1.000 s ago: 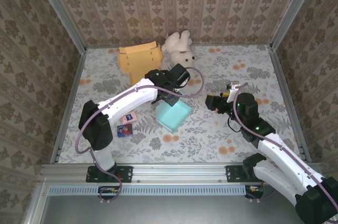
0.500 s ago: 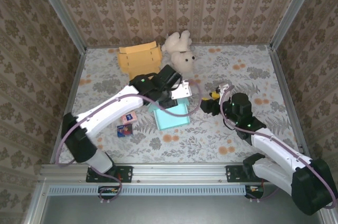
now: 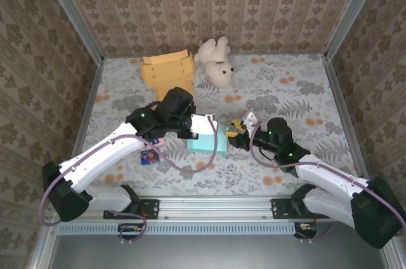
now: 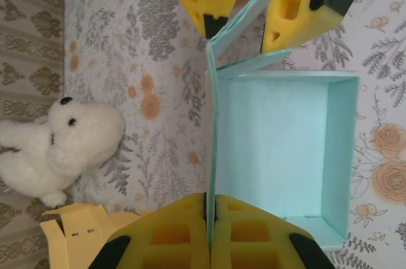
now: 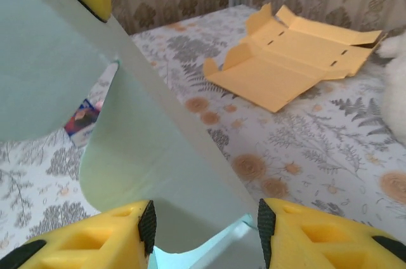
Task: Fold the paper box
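Note:
The teal paper box (image 3: 204,140) stands open-topped on the floral table (image 3: 298,91). Seen from the left wrist, its inside (image 4: 279,148) faces the camera. My left gripper (image 4: 210,202) is shut on the edge of the box's left wall (image 4: 211,155), and sits at the box's left side in the top view (image 3: 196,127). My right gripper (image 3: 233,131) is at the box's right side. It is open (image 5: 206,224), its yellow fingers (image 5: 82,243) either side of a raised teal flap (image 5: 158,167) without pinching it. The same flap (image 4: 247,9) shows between those fingers in the left wrist view.
A flattened orange carton (image 3: 166,72) lies at the back left, with a white plush bear (image 3: 216,66) beside it. Two small printed cards (image 3: 151,151) lie left of the box. Patterned walls with metal rails (image 3: 85,123) enclose the table.
The left arm has swung back toward the near edge, turning the box while gripping it. The right gripper moved left up to the box, and its jaws narrowed around the flap.

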